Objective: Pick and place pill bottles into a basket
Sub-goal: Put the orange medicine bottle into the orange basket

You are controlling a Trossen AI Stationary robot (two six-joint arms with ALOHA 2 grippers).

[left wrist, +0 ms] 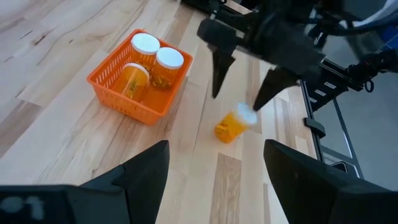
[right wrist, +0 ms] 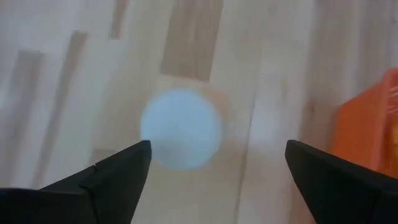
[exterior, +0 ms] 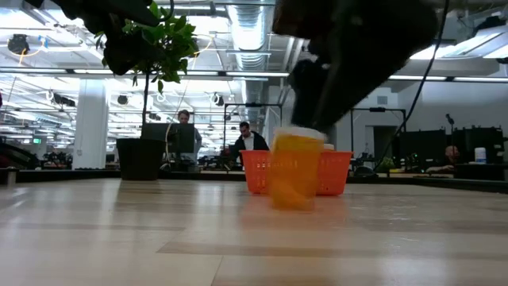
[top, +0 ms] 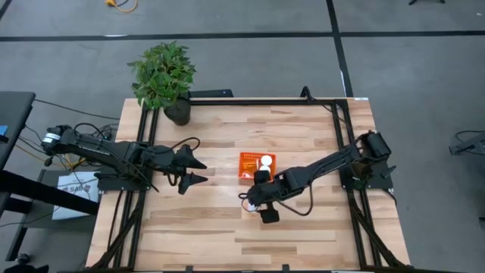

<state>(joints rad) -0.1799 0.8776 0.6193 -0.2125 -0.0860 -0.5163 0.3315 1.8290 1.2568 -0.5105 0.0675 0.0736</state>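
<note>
The right pincer (top: pixel 255 199) hangs with its fingers spread wide directly over a lone bottle (left wrist: pixel 234 124), which stands tilted on the worktop (top: pixel 303 235) between the fingers, gripped by neither. This bottle sits at about six o'clock from the basket (top: pixel 248 167), just beside it. Three bottles (left wrist: pixel 149 62) are in the basket, two standing white caps up, one lying on its side. The left pincer (top: pixel 203 171) waits at nine o'clock from the basket, well apart, fingers parted and holding nothing. A plant (top: pixel 163 76) stands at the worktop's eleven o'clock corner.

Wood table (top: pixel 303 227): basket (top: pixel 248 166), bottle (left wrist: pixel 234 124), plant (top: pixel 164 76).
</note>
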